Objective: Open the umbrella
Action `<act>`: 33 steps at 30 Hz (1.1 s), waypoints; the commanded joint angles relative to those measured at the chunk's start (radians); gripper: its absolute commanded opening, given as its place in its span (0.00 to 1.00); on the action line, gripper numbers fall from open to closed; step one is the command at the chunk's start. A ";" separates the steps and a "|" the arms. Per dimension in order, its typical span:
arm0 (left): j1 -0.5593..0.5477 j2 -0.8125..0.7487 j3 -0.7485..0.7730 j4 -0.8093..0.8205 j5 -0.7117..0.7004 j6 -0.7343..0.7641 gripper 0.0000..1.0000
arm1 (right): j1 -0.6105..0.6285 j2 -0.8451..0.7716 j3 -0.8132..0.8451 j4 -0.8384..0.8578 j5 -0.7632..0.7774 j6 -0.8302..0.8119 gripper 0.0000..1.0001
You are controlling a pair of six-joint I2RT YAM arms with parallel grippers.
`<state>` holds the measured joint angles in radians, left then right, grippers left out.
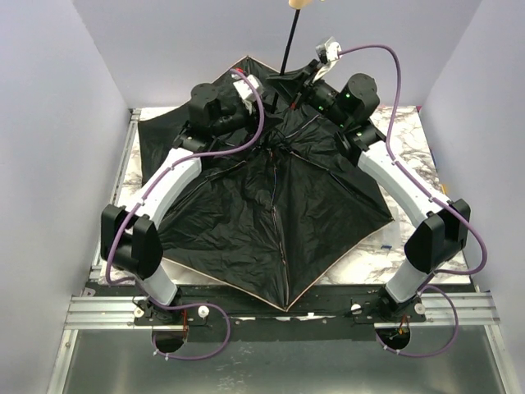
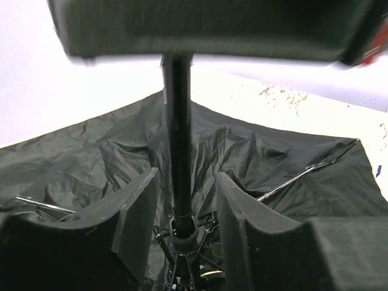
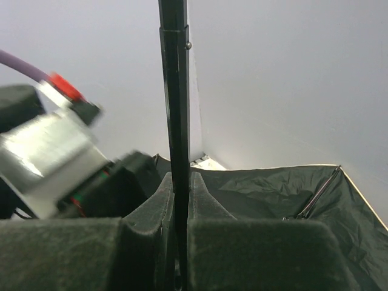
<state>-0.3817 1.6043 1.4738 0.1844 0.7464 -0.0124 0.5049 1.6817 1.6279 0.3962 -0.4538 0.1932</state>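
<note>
one open umbrella [image 1: 271,222] across marbled table [image 1: 365,263]

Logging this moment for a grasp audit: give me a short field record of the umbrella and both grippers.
umbrella: open, canopy spread upside down over the table, black inner side up
shaft: stands up from the hub, beige knob handle at its top
right gripper: shut on the shaft
left gripper: open, one finger on each side of the shaft, gaps showing
</note>
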 commanded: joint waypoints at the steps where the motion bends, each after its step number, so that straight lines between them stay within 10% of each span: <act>1: -0.011 0.054 0.015 -0.006 -0.101 0.005 0.40 | -0.001 -0.022 0.066 0.081 0.029 0.039 0.00; 16: 0.066 0.137 -0.029 -0.156 -0.256 0.137 0.36 | -0.002 -0.019 0.194 0.098 0.055 0.084 0.00; 26: 0.065 0.007 0.002 -0.080 0.020 0.132 0.65 | -0.003 -0.036 0.063 0.067 0.011 0.026 0.00; 33: 0.035 -0.015 0.076 -0.133 0.024 0.216 0.51 | -0.002 -0.023 0.038 0.071 0.000 0.029 0.00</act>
<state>-0.3305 1.6382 1.4837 0.0769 0.7280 0.1314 0.5049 1.6939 1.6711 0.3897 -0.4274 0.2165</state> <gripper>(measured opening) 0.568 0.061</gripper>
